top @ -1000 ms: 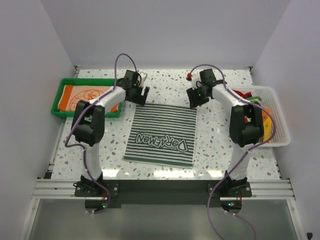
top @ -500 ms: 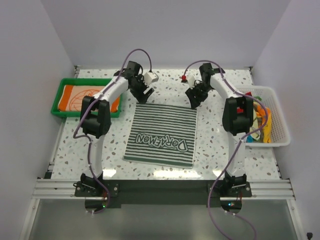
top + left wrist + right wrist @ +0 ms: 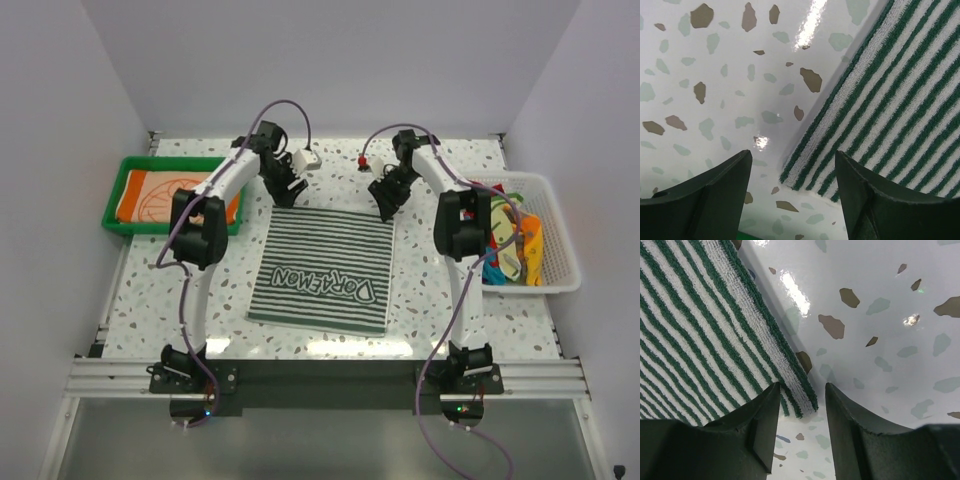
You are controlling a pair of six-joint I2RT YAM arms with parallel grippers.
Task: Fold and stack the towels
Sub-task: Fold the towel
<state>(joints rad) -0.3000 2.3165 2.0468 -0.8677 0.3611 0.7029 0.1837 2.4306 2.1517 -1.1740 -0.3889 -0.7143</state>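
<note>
Left gripper [image 3: 285, 196] stands open over the far left corner of the striped towel [image 3: 322, 268]; right gripper [image 3: 388, 206], jaws narrowly apart, straddles its far right corner. It lies flat on the worktop [image 3: 420, 290], "DORAEMON" printed near its front edge.

One striped towel [image 3: 322, 262], one orange towel [image 3: 160, 195], one tray [image 3: 112, 212], one basket [image 3: 556, 279]

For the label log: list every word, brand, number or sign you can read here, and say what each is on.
"DORAEMON": large outlined letters on the green-and-white striped towel, upside down in the top view.
Orange towel in the green tray: a line drawing only, no readable letters.
Towels in the white mesh basket: no readable text.
Both wrist views: no text at all.
</note>
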